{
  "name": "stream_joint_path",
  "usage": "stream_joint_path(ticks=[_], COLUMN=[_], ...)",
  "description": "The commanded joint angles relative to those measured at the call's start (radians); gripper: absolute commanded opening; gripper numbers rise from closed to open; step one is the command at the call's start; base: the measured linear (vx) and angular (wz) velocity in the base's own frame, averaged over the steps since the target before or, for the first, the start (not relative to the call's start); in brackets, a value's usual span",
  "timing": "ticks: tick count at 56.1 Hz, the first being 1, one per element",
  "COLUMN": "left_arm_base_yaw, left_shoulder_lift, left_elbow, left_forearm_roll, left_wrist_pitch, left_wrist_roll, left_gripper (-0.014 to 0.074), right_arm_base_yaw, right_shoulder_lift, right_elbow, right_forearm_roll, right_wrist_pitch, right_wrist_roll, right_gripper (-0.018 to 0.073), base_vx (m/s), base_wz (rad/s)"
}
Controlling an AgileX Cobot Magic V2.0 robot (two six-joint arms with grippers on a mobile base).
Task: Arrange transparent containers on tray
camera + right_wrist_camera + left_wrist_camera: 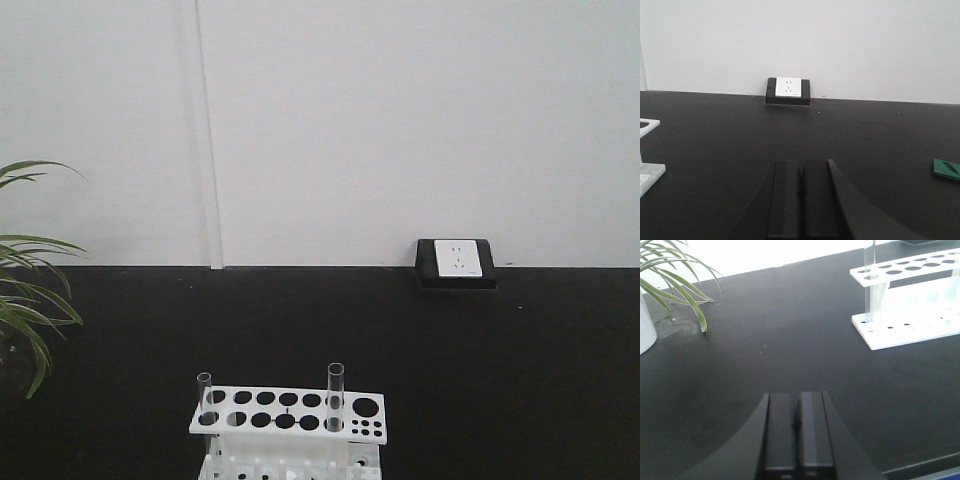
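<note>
While both glass tubes (pixel 335 392) stood upright in the white rack (pixel 288 412) on the desk (pixel 500 380), my left claw (pixel 796 405) and right claw (pixel 801 169) were each pressed shut, holding nothing. The rack lay ahead and rightward of the left claw, with only its end at the right claw's far left, so I judged the left arm nearer; no yellow tray showed.

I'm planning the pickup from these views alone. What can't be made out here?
Rack base: cut off by the front view's bottom edge.
Test tube rim: above the left wrist view's top edge.
Green object: cut by the right wrist view's right edge.
Tray: in no view.
</note>
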Motion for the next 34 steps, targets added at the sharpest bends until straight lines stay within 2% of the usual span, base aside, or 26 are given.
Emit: stream_joint_path(ticks=[1,34], left_arm_base_yaw=[-0.001,-0.001], left_shoulder_lift=[-0.024,-0.024], left_elbow=[0.032,0.032], left_forearm_roll=[-0.005,-0.005], left_wrist_pitch=[-0.083,-0.083], left_wrist_roll=[-0.001,-0.001], left_gripper=[-0.0006,-0.0006], right_arm_base_yaw=[-0.003,-0.003], right_shoulder_lift=[-0.005,-0.005], right_elbow=[0.008,0.008], right_forearm_roll=[-0.006,-0.006], right_wrist_pitch=[-0.082,-0.082], right_wrist_roll=[-0.002,-0.002], right_gripper=[-0.0011,-0.0011], base_vx=[0.0,0.0], base_wz=[0.0,0.0])
